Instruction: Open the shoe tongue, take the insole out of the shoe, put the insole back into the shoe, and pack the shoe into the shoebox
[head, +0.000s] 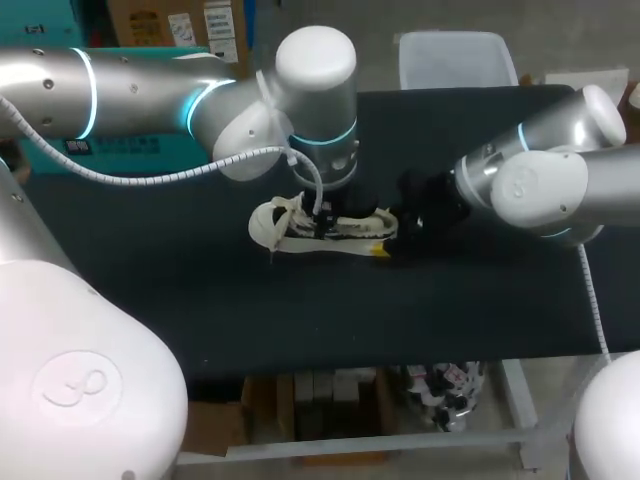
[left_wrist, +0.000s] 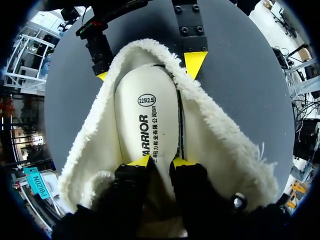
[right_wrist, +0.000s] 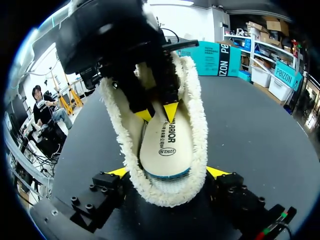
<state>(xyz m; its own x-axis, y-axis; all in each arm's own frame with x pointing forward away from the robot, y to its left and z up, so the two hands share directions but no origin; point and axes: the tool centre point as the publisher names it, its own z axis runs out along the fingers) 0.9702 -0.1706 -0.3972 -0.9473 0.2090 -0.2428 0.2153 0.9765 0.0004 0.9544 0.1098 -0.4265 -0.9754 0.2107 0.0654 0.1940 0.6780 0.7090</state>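
Right claw (right_wrist: 168, 173) clenched on both sides of the shoe (head: 292, 238) heel, mid-tabletop (head: 200, 300), bracing it — left claw (left_wrist: 161, 161) is down in the opening on the insole (left_wrist: 147, 115), which lies inside the shoe; can't tell if it's pinching it.

The shoe (head: 300, 232) lies on its sole near the middle of the table (head: 200, 300), its length running from the left edge toward the right edge. The insole (left_wrist: 147, 115) lies inside the shoe, along its bottom. The left arm (head: 150, 95) comes in over the table's back left corner and stands above the shoe. The left gripper (left_wrist: 161, 162) reaches down into the shoe's opening, with its fingertips on the insole, not yet pinching it. The right arm (head: 540, 180) comes in over the right edge. The right gripper (right_wrist: 167, 173) sits low at the shoe's right end, one finger pressed against each side.
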